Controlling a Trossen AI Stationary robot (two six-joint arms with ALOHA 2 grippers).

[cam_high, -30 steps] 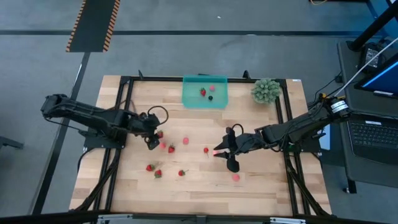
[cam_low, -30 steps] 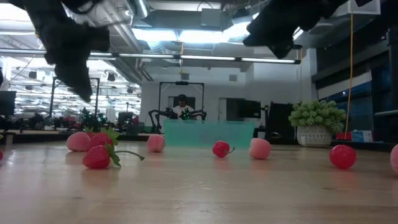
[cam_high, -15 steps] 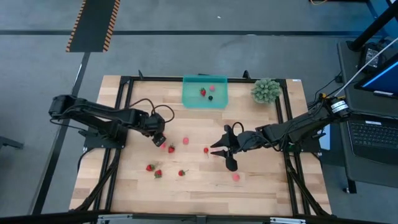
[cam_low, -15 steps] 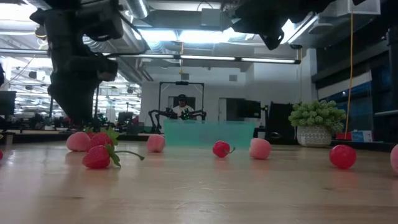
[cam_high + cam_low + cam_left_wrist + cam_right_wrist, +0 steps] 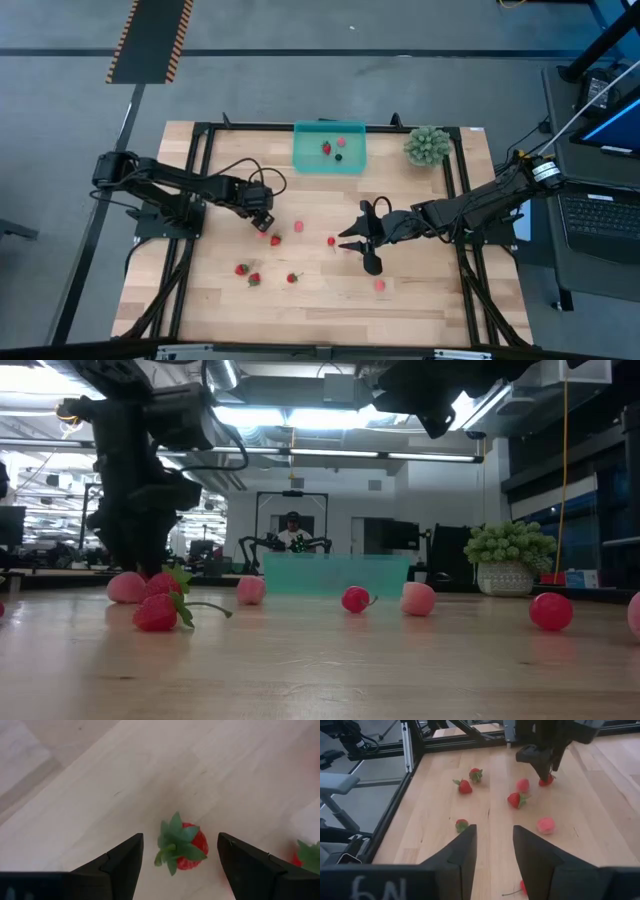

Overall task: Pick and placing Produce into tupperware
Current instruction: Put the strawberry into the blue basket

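Left hand [image 5: 265,222] hangs low over the wooden tabletop [image 5: 420,300] left of centre, its dark fingers [image 5: 120,862] spread wide on either side of a red strawberry with a green top [image 5: 181,847], not touching it. In the overhead view that berry [image 5: 263,233] lies just below the hand, with a second red one [image 5: 275,240] just beside it and a pink piece [image 5: 298,226] a little farther toward the middle.

Right hand [image 5: 360,245] hovers right of centre, fingers [image 5: 535,852] apart and holding nothing; a small red berry [image 5: 331,241] sits just off its tips and a pink piece [image 5: 380,285] lies nearer the front edge.

Three more strawberries [image 5: 250,275] cluster toward the front left, well apart from both arms, with bare wood around them.

Teal tupperware [image 5: 302,160] stands against the far edge, midway along it, holding a red piece [image 5: 326,148], a pink piece [image 5: 341,141] and a dark berry [image 5: 338,157]. Open tabletop separates it from both hands. A spiky green plant ball [image 5: 428,145] occupies the far right corner, near the container but not touching it.

Black frame rails [image 5: 195,190] run along the left, right and far edges. Seen level with the surface, the berries spread in a loose row [image 5: 355,599] before the container [image 5: 335,575], and a person [image 5: 292,530] stands in the room behind.
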